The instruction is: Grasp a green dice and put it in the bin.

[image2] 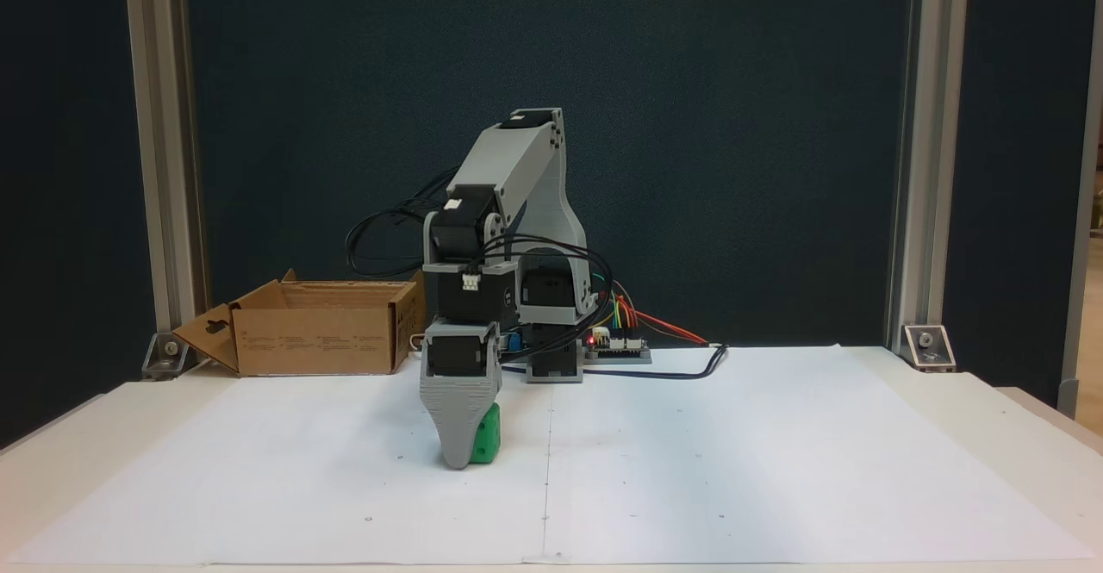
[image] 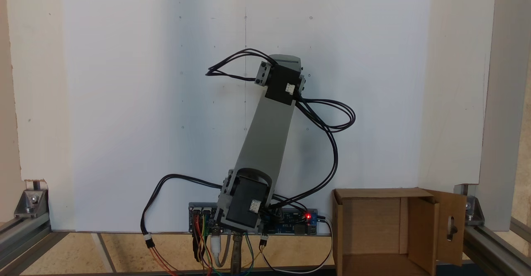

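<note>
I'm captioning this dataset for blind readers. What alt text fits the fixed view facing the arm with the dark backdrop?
A grey robot arm reaches down to white paper, its gripper at a small green dice that shows beside the grey jaw. An open cardboard bin sits behind, to the left.

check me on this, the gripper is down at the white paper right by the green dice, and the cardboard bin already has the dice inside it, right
Not quite. The gripper is down at the white paper beside the green dice, but the dice is not in the bin. A fixed view shows it on the paper, partly hidden behind a gripper finger, well apart from the bin near the arm's base.
</note>
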Controlling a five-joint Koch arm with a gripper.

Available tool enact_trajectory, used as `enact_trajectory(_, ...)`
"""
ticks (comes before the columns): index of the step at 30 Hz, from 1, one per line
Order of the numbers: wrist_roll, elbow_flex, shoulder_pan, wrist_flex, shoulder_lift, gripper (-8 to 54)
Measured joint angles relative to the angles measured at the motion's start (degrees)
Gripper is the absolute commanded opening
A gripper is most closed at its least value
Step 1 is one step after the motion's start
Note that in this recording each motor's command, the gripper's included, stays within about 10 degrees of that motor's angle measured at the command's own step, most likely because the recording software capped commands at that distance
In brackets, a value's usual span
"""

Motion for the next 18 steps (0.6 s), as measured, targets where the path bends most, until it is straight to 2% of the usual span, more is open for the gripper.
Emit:
enact_trajectory(4, 0.00, -0.70, 0.88, 8.09, 8.61, 11.4)
enact_trajectory(8, 0.09, -13.01, 3.08, 21.18, 14.50, 11.4)
enact_trajectory(11, 1.23, -25.84, 5.71, 33.49, 16.26, 11.4)
enact_trajectory(18, 1.49, -27.95, 15.12, 37.97, 16.26, 11.4)
